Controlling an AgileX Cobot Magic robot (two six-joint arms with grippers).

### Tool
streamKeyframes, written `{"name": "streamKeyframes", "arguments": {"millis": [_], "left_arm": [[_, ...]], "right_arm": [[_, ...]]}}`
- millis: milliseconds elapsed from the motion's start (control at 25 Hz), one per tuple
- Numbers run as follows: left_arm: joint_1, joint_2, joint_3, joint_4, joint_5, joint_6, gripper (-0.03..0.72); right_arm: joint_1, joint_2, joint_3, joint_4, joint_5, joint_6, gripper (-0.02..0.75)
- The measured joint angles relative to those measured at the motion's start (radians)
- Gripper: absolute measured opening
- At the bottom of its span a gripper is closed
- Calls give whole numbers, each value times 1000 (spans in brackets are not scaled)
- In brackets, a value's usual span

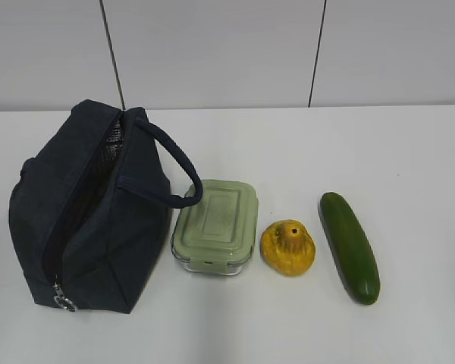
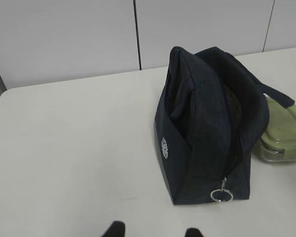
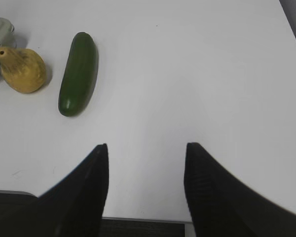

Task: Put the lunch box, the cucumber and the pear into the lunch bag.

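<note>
The dark navy lunch bag [image 1: 87,216] stands at the left of the white table, its top zipper gaping and a metal ring pull [image 1: 64,303] hanging at the near end. Right of it sit the lunch box [image 1: 216,225] with its sage-green lid, the yellow pear [image 1: 287,246] and the dark green cucumber [image 1: 349,246], in a row. Neither arm shows in the exterior view. My left gripper [image 2: 154,231] is open over bare table, short of the lunch bag [image 2: 207,123]. My right gripper [image 3: 146,146] is open and empty, near the table's front edge, with the cucumber [image 3: 78,74] and pear [image 3: 22,70] far to its left.
A grey panelled wall [image 1: 227,53] runs behind the table. Bare white tabletop [image 1: 394,152] lies behind and to the right of the cucumber. The bag's padded loop handle [image 1: 174,163] arches toward the lunch box. In the left wrist view the lunch box [image 2: 283,138] peeks out behind the bag.
</note>
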Motion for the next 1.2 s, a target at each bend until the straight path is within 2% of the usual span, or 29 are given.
{"name": "streamKeyframes", "arguments": {"millis": [400,560,800,1040,1200], "left_arm": [[-4,0,0,-4,0,0,228],[-57,27,0,-18,-3,0,229],[-84,237,-56,-3,-116,0,255],[-87,474,-102,-76,-302,0,297],[-105,610,-145,-94,-340,0,298]], "right_arm": [[0,0,0,0,0,0,389],[14,0,0,-5,-2,0,389],[60,158,-30,-72,-44,5,389],[62,361,-72,-6,-169,20,389],[72,503,-108,53,-246,30,389]]}}
